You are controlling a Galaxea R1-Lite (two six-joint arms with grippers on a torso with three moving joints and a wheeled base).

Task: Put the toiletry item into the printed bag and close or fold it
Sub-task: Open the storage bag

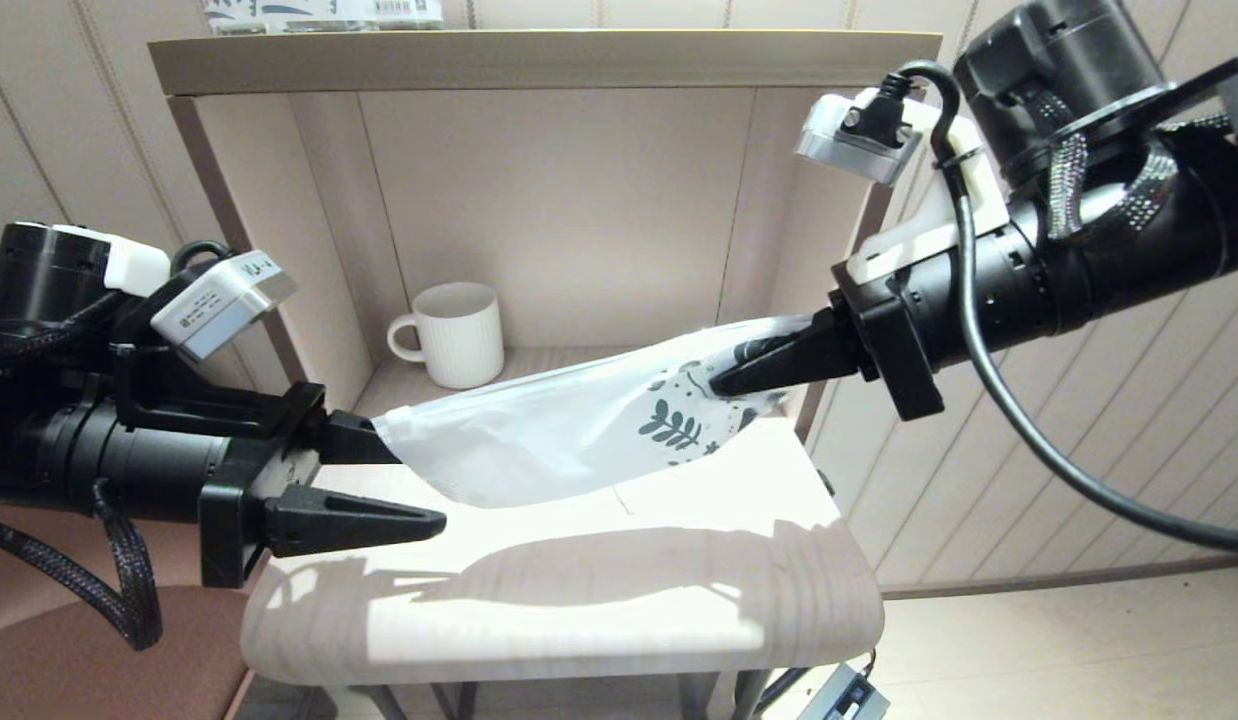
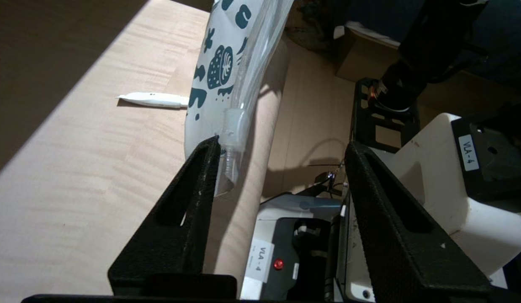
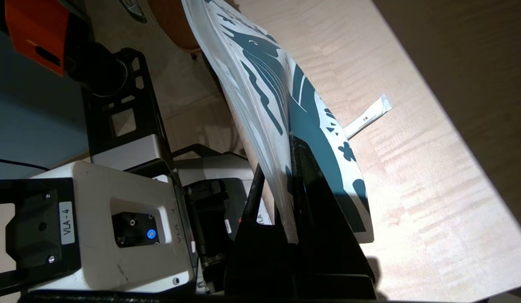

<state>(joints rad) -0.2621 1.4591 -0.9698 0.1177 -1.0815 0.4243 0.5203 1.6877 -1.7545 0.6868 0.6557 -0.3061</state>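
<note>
Printed bag (image 1: 579, 425) mid-frame, pinched by right gripper (image 1: 724, 382); left gripper (image 1: 409, 485) agape. Toiletry item (image 2: 153, 99) unloaded; pickup next.

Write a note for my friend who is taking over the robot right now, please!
Left tool: open, one finger against the plain end of the printed bag, not gripping it.
Right tool: shut on the bag's printed end, holding it up above the table.
Toiletry item: lying on the table beside the bag, not inside it.
White mug: at the back in the alcove, not part of the job.
Done: bag lifted.
Left: put the item into the bag, then close or fold it.
</note>
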